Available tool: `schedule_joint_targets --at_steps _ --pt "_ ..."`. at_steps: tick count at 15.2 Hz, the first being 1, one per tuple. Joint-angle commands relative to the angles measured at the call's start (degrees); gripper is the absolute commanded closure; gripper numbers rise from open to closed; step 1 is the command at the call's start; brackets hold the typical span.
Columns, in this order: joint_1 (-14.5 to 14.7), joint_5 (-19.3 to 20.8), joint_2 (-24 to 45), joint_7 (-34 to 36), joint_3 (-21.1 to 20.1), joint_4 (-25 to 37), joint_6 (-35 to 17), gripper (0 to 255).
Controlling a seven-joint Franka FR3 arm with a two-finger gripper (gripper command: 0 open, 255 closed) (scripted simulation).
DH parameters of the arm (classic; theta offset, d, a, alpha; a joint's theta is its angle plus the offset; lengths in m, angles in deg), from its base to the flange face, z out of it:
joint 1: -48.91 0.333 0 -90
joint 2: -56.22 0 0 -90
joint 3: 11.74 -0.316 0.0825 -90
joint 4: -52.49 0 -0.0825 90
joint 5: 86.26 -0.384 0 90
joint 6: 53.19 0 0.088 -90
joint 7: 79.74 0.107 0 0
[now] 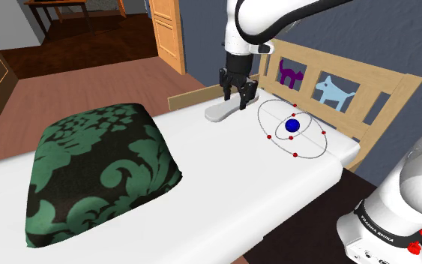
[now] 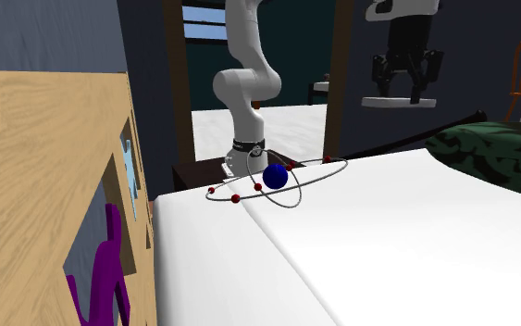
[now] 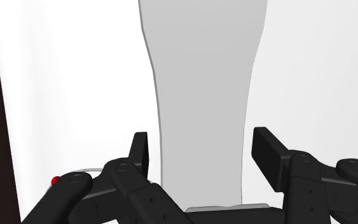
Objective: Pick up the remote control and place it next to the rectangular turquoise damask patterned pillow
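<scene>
The remote control [image 1: 220, 112] is a plain light grey, elongated slab. My black gripper [image 1: 237, 102] is shut on one end of it, so it juts out sideways. In the second exterior view the remote control [image 2: 399, 102] hangs clear above the white bed [image 2: 388, 241] under the gripper [image 2: 403, 91]. In the wrist view the remote control [image 3: 203, 95] runs away from the gripper [image 3: 203, 151], with the fingers [image 3: 140, 151] pressed on its two long sides. The pillow [image 1: 97, 172], green damask on dark, lies on the bed toward the shoulder view's left, well away from the gripper, and appears as the pillow [image 2: 494, 153] at the second exterior view's right.
An atom model [image 1: 291, 126] with a blue ball, wire rings and red beads stands on the bed [image 1: 224, 187] near the wooden headboard [image 1: 366, 86], which has cat and dog cut-outs. A wooden door [image 1: 168, 30] stands open behind. The arm's base [image 2: 247, 153] rises beside the bed.
</scene>
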Motion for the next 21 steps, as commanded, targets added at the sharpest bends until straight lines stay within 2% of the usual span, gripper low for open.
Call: schedule_joint_targets --at_steps 1,12,20,21 --pt "1.27 -0.54 -0.99 2.80 -1.69 -0.32 0.54 255" --pt "7.58 -1.22 1.74 18.83 -11.64 3.18 0.86 255" --pt "12.41 2.30 9.58 33.05 -19.36 11.43 1.83 255" --pt "12.46 2.40 9.77 33.14 -19.36 10.84 1.08 255"
